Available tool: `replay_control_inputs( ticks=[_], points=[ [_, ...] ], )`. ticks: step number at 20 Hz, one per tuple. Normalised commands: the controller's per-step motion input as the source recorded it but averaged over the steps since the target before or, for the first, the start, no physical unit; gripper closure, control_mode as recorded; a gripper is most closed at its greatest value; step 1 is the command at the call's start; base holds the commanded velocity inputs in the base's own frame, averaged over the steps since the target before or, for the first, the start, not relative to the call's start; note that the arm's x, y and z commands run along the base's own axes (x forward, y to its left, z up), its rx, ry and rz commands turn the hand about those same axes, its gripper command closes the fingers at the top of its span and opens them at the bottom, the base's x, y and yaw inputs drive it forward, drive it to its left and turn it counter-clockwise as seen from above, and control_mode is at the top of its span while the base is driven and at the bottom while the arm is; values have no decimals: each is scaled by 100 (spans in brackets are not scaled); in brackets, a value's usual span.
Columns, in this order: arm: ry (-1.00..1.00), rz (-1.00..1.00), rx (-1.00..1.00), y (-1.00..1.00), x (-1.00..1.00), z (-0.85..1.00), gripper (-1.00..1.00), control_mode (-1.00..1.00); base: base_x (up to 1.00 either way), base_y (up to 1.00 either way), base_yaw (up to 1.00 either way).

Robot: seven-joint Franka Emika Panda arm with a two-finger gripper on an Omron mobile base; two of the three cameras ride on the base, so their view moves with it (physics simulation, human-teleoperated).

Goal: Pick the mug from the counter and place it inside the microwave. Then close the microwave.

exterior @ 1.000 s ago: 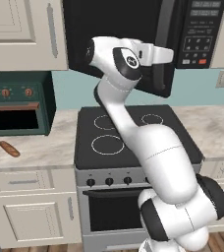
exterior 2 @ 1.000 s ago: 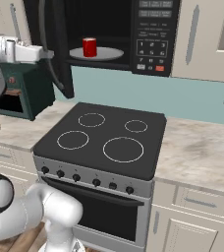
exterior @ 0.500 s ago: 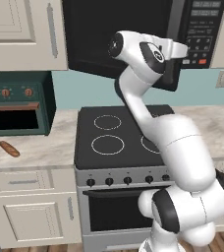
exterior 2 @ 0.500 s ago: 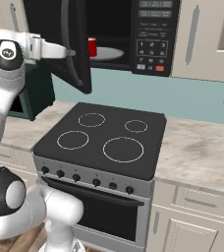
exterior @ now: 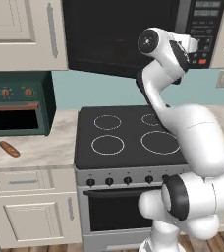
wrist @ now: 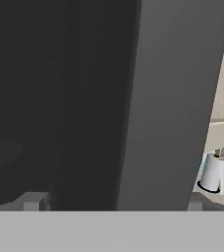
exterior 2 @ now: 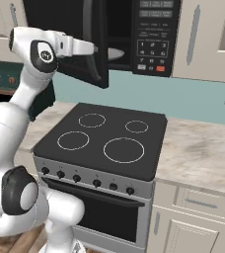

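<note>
- Your tool (wrist: 111,204) stands with its jaws spread as wide as they go and has hold of nothing; in the hand view its two finger tips (wrist: 31,202) rise far apart at the bottom edge
- The tool sits right up against the outer face of the microwave door (exterior 2: 87,44), which is swung partway toward its opening; in the hand view the dark door panel (wrist: 84,98) stands just ahead of the tips
- In the right base view you see the hand (exterior 2: 77,48) pressed flat on that door, high over the stovetop (exterior 2: 102,141)
- The microwave (exterior: 133,34) hangs above the stove, its button panel (exterior 2: 151,37) on the right
- Behind the door edge a slice of the white turntable plate (exterior 2: 115,53) shows; the mug is hidden from you, so you cannot tell where it sits relative to the tool
- On the surface (exterior: 30,152) left of the stove lie a brown bread (exterior: 9,148) and a green toaster oven (exterior: 18,103)
</note>
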Motion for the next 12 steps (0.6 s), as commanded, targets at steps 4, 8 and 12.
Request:
replay_control_inputs(
  ticks=[4, 8, 12],
  points=[
    [0, 23, 3, -24, 58, 0, -100, -100, 0, 0, 0],
    [0, 24, 4, -23, 60, 0, -100, -100, 0, 0, 0],
    [0, 23, 2, -21, 56, 2, -100, -100, 0, 0, 0]
  ],
)
